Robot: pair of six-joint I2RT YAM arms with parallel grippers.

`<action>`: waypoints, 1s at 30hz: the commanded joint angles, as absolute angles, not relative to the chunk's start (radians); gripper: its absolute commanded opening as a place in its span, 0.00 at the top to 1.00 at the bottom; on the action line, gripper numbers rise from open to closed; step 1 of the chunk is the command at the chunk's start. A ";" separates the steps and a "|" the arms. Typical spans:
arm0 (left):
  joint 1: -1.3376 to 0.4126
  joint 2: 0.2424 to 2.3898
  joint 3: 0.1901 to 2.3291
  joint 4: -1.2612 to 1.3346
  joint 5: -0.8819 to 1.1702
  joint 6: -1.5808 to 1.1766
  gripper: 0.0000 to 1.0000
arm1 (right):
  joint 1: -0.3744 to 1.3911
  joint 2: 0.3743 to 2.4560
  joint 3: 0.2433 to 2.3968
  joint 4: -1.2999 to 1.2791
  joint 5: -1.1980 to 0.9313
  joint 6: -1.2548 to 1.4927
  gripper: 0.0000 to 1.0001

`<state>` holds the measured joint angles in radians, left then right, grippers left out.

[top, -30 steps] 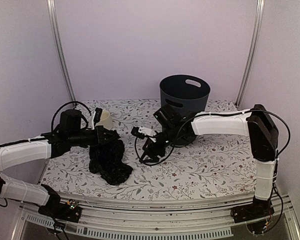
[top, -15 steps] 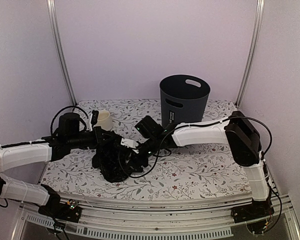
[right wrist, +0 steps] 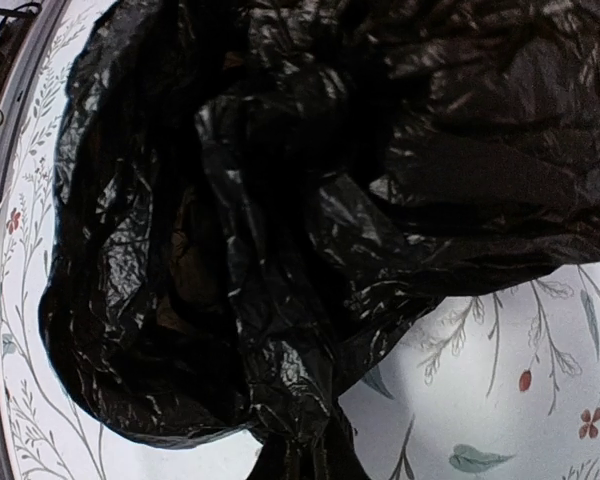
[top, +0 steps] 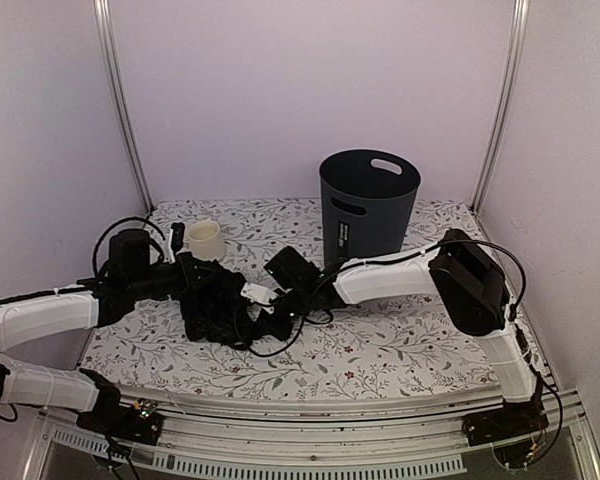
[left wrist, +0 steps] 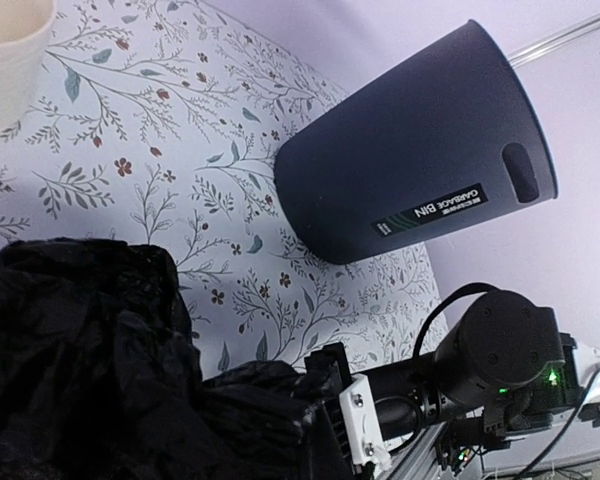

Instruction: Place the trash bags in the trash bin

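The black trash bag (top: 215, 312) lies bunched on the flowered table at the left, glossy and wrinkled. My left gripper (top: 192, 284) is shut on its upper left part, fingers buried in the plastic. My right gripper (top: 260, 318) reaches in from the right and is shut on a fold of the bag's right edge. In the right wrist view the trash bag (right wrist: 280, 220) fills the frame and narrows to a pinched twist at the bottom. In the left wrist view the trash bag (left wrist: 80, 370) meets the right gripper (left wrist: 325, 400). The dark grey trash bin (top: 368, 205) stands upright at the back, apart from both.
A small cream cup (top: 205, 240) stands just behind the bag, beside my left wrist. The bin (left wrist: 410, 150) shows its black label. Purple walls with metal posts (top: 120, 110) close in the sides and back. The right arm's cable (top: 280, 340) loops onto the table.
My right arm swung left from beside the bin to the bag, and its jaws went from wide open to shut on the plastic. The left gripper kept its hold and the bag bunched lower.
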<state>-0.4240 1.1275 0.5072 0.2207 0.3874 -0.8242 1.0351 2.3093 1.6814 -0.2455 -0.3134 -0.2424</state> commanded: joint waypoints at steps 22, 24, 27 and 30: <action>-0.234 0.969 0.471 0.077 0.499 -0.740 1.00 | 0.798 1.767 1.126 -0.335 -0.233 -0.353 0.88; -0.233 0.997 0.464 0.114 0.554 -0.741 0.97 | 0.796 1.758 1.128 -0.342 -0.245 -0.361 0.80; -0.237 1.041 0.491 0.117 0.665 -0.710 0.57 | 0.797 1.744 1.149 -0.364 -0.285 -0.368 0.70; -0.239 1.027 0.553 0.011 0.722 -0.650 0.23 | 0.796 1.723 1.164 -0.385 -0.320 -0.375 0.69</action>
